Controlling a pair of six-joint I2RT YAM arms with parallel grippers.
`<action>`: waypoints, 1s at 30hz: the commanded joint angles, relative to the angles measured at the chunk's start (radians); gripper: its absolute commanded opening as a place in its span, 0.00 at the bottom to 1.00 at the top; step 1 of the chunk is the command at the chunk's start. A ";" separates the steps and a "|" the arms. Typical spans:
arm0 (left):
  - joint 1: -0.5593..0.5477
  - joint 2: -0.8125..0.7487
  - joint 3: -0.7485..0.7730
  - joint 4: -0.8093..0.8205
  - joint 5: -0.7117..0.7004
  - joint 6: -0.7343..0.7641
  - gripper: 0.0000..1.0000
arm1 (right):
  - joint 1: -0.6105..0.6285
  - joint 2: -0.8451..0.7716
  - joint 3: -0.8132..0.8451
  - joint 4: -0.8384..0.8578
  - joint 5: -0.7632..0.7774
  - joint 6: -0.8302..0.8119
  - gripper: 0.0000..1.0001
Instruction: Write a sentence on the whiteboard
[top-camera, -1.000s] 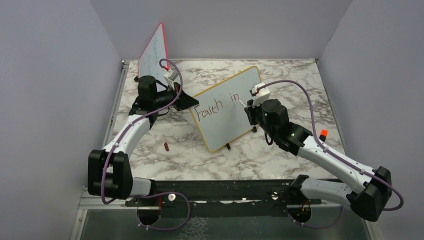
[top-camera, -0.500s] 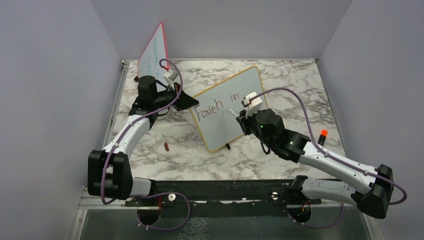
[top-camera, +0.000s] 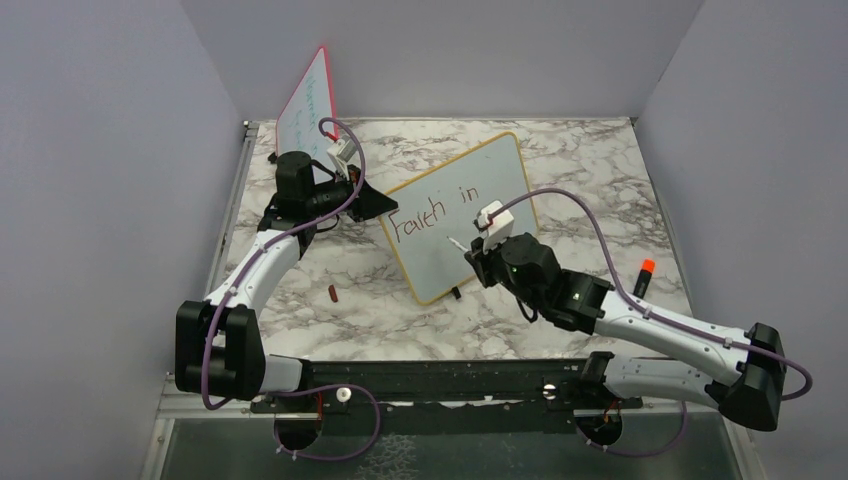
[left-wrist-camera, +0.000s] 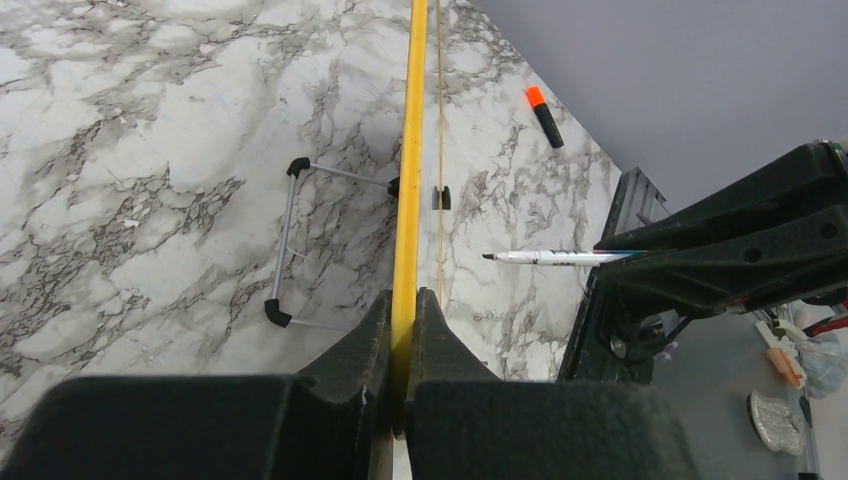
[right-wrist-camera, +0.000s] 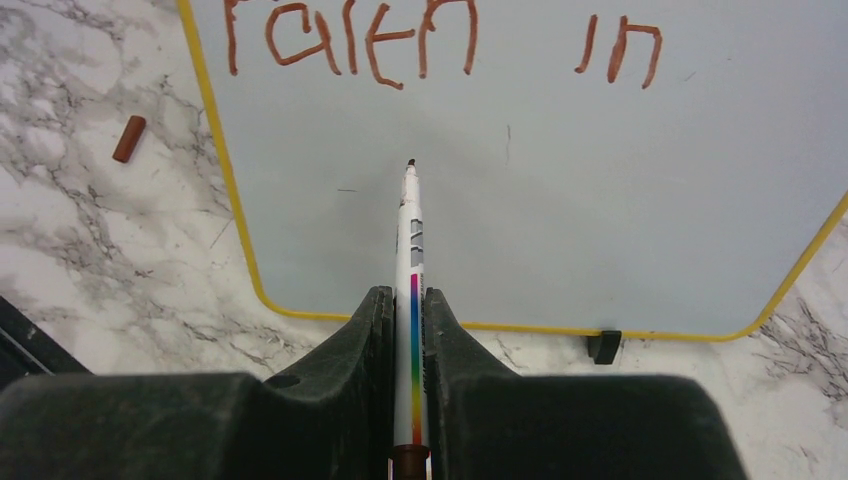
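Two words of the sentence (top-camera: 432, 215), "Faith in", ran in dark red across the top of the yellow-framed whiteboard (top-camera: 435, 268), which stood tilted on its small black feet near the middle of the marble table (top-camera: 600, 170). The left gripper (left-wrist-camera: 404, 315) was clamped tight on the board's left frame edge. The right gripper (right-wrist-camera: 411, 320) was closed around a white marker (right-wrist-camera: 410, 225), its tip poised below the writing, just short of the board's face. A small reddish cap (top-camera: 332, 293) lay toward the table's left edge. An orange-capped pen (top-camera: 645, 272) lay toward the right edge, and a red-framed board (top-camera: 308, 105) leaned at the far left corner.
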 joint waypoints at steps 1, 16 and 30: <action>-0.022 0.023 -0.023 -0.068 -0.044 0.053 0.00 | 0.039 -0.011 -0.024 0.056 -0.016 0.003 0.01; -0.022 0.026 -0.029 -0.058 -0.057 0.043 0.00 | 0.225 0.092 -0.070 0.270 0.184 -0.077 0.01; -0.022 0.013 -0.031 -0.058 -0.062 0.042 0.00 | 0.283 0.183 -0.037 0.305 0.216 -0.108 0.01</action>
